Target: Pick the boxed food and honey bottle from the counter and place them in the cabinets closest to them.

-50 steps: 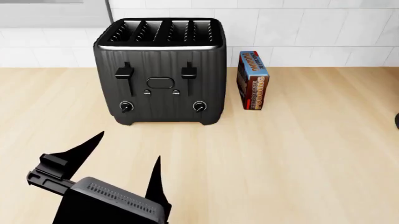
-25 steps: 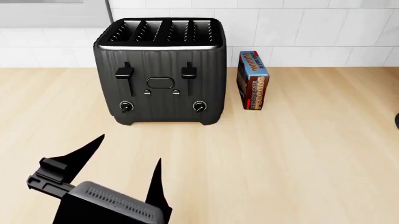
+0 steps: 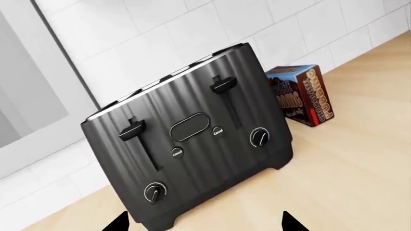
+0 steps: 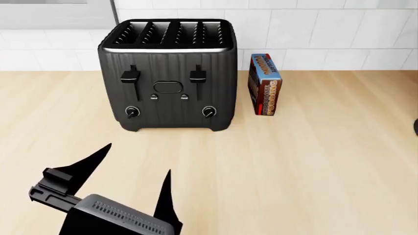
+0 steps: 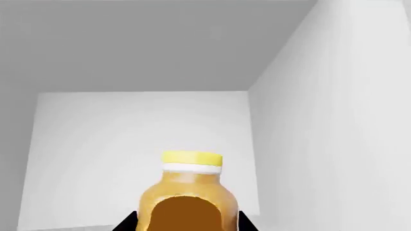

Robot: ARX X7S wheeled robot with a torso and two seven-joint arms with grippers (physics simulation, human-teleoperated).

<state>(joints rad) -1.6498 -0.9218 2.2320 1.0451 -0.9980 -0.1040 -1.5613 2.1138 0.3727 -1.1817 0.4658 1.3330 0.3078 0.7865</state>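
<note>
Holding: our right fingers (image 5: pixel 186 224) look clamped on the honey (image 5: pixel 188 199), inside a cabinet (image 5: pixel 321 120)
Honey: rigid, smooth, probably slippery; we'd grip mid-body
Left fingers (image 4: pixel 134 171): spread, empty over worktop (image 4: pixel 313 161)

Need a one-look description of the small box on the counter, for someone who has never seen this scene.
Find the big black four-slot toaster standing on the light wood counter against the white tiled wall. On the side of it away from the left gripper, apart from the toaster, stands a small box. It has a blue top and brown-orange sides with chunky lettering, and is much shorter than the toaster.
</note>
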